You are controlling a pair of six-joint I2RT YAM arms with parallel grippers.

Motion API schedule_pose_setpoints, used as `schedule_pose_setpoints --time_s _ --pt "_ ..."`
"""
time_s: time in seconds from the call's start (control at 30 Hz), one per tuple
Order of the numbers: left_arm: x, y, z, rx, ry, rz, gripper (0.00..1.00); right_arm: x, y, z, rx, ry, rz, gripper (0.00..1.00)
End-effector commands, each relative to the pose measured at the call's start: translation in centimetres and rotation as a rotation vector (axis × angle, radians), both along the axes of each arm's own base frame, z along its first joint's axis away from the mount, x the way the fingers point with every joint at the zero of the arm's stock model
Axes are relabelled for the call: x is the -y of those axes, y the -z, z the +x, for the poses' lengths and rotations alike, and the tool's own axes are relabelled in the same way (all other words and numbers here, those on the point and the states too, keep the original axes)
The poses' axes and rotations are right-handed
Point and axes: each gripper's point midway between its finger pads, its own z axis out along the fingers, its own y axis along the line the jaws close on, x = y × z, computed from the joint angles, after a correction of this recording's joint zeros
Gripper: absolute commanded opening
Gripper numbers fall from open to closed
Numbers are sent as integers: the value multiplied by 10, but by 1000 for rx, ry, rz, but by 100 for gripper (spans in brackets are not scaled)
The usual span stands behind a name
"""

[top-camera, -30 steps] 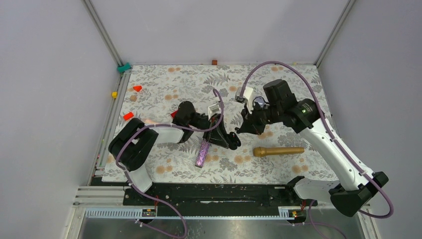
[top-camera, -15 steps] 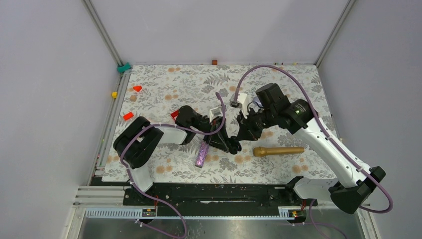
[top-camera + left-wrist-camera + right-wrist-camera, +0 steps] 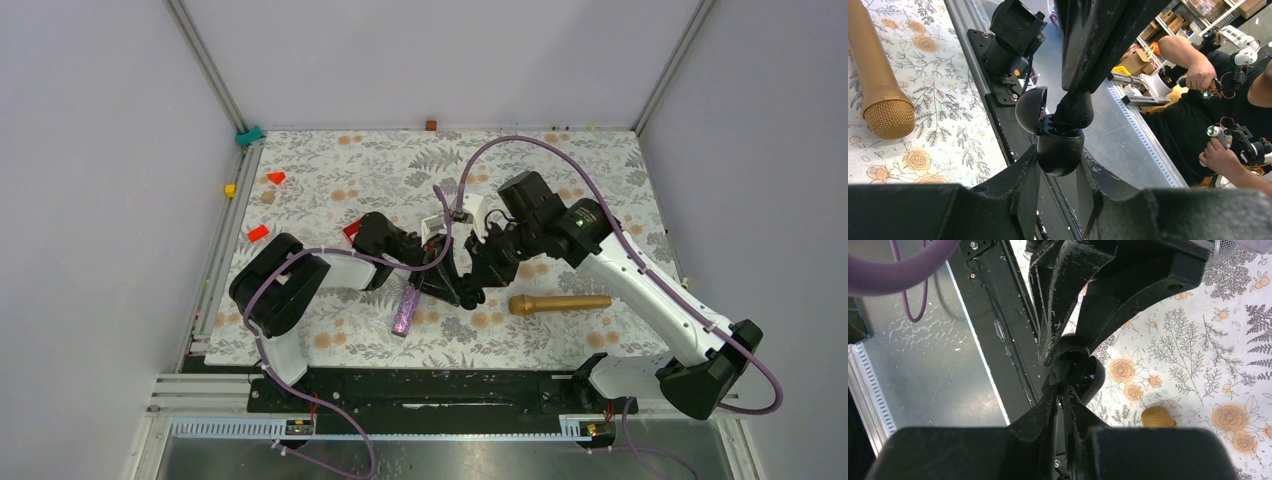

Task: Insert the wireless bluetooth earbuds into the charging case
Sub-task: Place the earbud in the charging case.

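My left gripper (image 3: pixel 452 288) is shut on the black charging case (image 3: pixel 1060 150), held off the table with its lid (image 3: pixel 1029 109) swung open. The case also shows in the right wrist view (image 3: pixel 1087 374). My right gripper (image 3: pixel 478 283) reaches it from the right, its jaws almost shut. A small black rounded earbud (image 3: pixel 1075 107) sits at the right gripper's tips, against the mouth of the case. In the right wrist view my gripper (image 3: pixel 1063 388) hides the earbud. I see no second earbud.
A gold microphone (image 3: pixel 560 303) lies on the flowered cloth right of the grippers. A purple microphone (image 3: pixel 406 310) lies under the left arm. Red blocks (image 3: pixel 258 232) lie at the left edge. The black rail (image 3: pixel 420 385) runs along the near edge.
My right gripper has moved left and down to the case in the left gripper. The left gripper has shifted slightly, still holding the case.
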Motion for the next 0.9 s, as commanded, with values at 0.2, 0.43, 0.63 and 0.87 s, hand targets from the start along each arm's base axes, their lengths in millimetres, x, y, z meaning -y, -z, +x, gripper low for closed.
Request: schedule_pose_setpoints --time_s 0.2,0.43,0.63,0.87 --pt "-1 -10 -1 80 12 -57 9 -3 10 5 24 17 -41 2" --pt "-1 -11 -2 84 11 -61 9 -8 9 9 32 24 -27 2" --pt "-1 -12 -2 85 9 -62 9 -11 12 8 14 19 -32 2" --pt "-1 -12 -2 86 10 -63 9 -15 15 6 -3 8 -36 3"
